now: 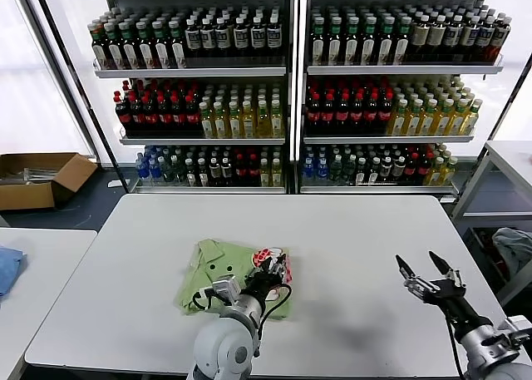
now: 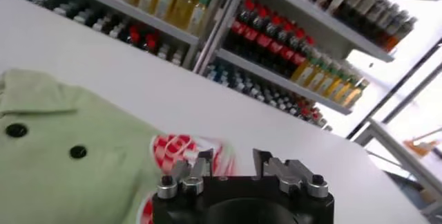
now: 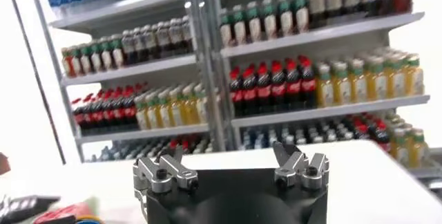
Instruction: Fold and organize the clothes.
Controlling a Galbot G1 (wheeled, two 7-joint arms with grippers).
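The clothes are one light green shirt (image 1: 218,273), folded into a rough square on the white table (image 1: 357,230) near its front edge. Its dark buttons and collar show in the left wrist view (image 2: 62,156). A red-and-white graphic (image 1: 268,254) lies at the fold's right side (image 2: 178,148). My left gripper (image 1: 273,268) hovers low over that right edge. Its jaws stand apart (image 2: 233,162), with only the table and the graphic's edge showing between them. My right gripper (image 1: 427,270) is open above the bare table at the front right, holding nothing (image 3: 231,160).
Tall shelves of bottles (image 1: 283,89) stand behind the table. A cardboard box (image 1: 37,176) sits on the floor at the far left. A blue cloth (image 1: 7,268) lies on a side table to the left, and a pale grey cloth (image 1: 515,247) sits at the right.
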